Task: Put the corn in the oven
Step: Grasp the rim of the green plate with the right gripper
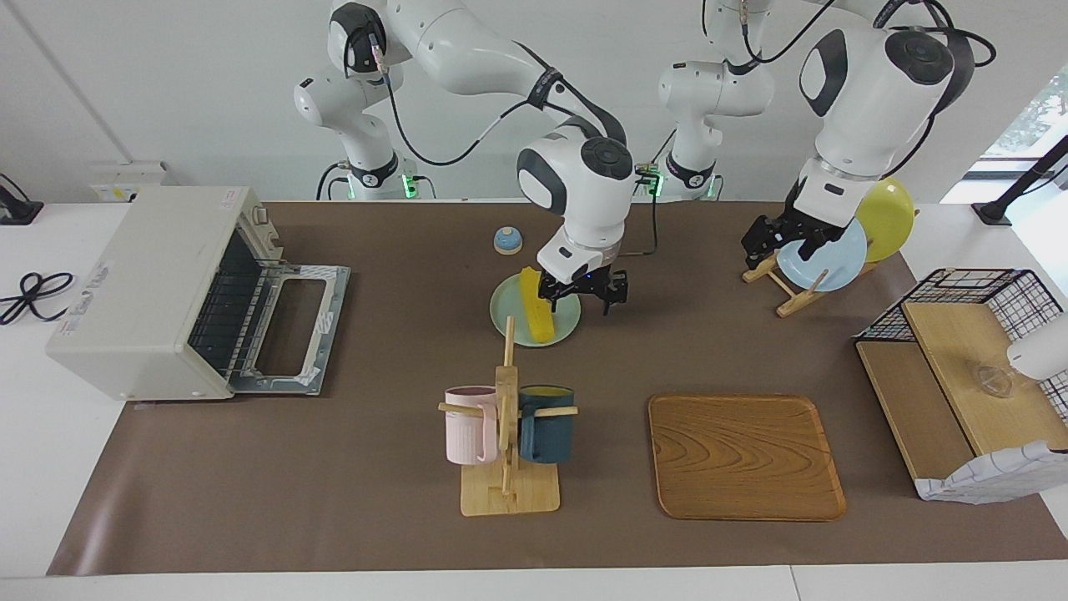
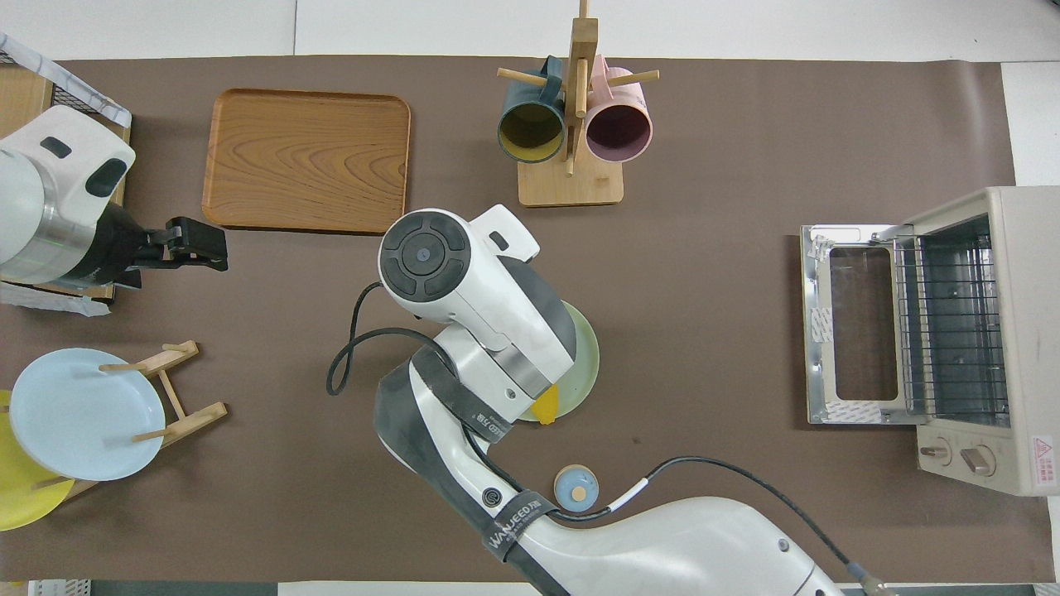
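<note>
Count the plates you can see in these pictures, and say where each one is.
3. A green plate lies under the corn; a blue plate and a yellow plate stand in the wooden rack. None seems hidden.

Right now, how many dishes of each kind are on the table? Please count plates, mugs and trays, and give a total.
Plates: 3 (green, blue, yellow)
Mugs: 2 (pink, dark blue)
Trays: 1 (wooden)
Total: 6

One camera faces the robots from high up, another looks steeply down; both share the table (image 1: pixel 375 351)
</note>
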You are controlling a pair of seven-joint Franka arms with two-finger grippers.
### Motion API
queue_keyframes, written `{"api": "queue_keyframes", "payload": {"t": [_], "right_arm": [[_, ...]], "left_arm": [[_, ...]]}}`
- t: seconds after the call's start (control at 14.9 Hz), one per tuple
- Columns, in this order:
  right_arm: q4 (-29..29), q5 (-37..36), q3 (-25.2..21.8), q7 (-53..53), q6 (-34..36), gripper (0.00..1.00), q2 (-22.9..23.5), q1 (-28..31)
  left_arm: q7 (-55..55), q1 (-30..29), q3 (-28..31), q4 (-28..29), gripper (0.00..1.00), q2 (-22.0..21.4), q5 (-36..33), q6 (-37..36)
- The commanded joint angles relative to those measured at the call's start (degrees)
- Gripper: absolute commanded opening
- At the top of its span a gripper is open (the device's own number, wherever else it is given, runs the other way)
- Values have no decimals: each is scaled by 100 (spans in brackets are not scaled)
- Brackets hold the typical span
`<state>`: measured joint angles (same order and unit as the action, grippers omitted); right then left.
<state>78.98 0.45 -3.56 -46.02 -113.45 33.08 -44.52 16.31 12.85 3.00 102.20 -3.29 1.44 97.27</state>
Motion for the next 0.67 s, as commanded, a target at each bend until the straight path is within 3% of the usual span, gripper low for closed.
{"api": "queue_keyframes", "payload": {"t": [0.0,0.27,0.54,0.6], "right_arm": [[685,0,22,-65,-334,100,-239,-188],[1565,8,22,-187,-1107,100,-504,-434],[2137,-193,22,-179,-1179,99,-732,-549],[2243,-229,22,-188,-1222,87,-750,-593]], "left_arm": [[-49,-11,-28,-7,100,-224,-127,-505],[-75,-98,-142,-481,100,-85,-109,-1278],[-75,-398,-591,-929,100,101,-48,-1448],[-84,-380,-547,-939,100,101,13,-1421]]}}
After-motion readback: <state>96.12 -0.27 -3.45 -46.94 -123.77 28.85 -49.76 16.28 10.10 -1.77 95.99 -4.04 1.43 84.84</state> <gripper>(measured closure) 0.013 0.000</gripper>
